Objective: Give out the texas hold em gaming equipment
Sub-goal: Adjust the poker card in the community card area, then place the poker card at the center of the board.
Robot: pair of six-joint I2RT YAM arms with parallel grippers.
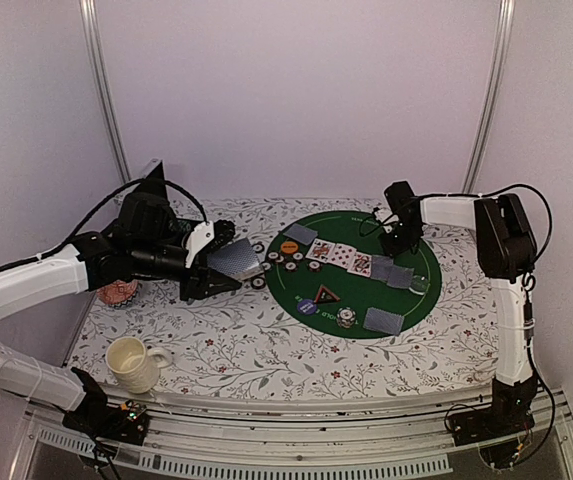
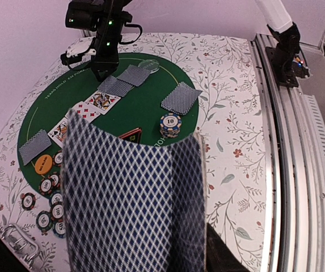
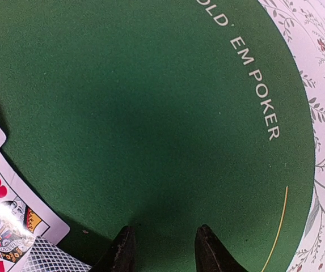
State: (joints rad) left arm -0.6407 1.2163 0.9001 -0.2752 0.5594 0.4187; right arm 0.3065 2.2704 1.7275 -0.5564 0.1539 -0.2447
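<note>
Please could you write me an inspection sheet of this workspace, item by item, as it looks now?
Surface: floral cloth under a round green mat.
Job's things: face-up cards, face-down cards, chip stack, orange button, blue button and black triangular marker on the mat; chip row at its left edge.
Clutter: cream mug near left; pink dish partly hidden.
Grippers: left gripper shut on held cards; right gripper open, empty, over the mat.
Cables: black cables loop free at left and right.
Surroundings: white walls, metal posts.

the green mat [image 3: 151, 113] looks like matt felt, the playing cards [image 2: 134, 209] glossy, the cream mug [image 1: 129, 363] glazed.
</note>
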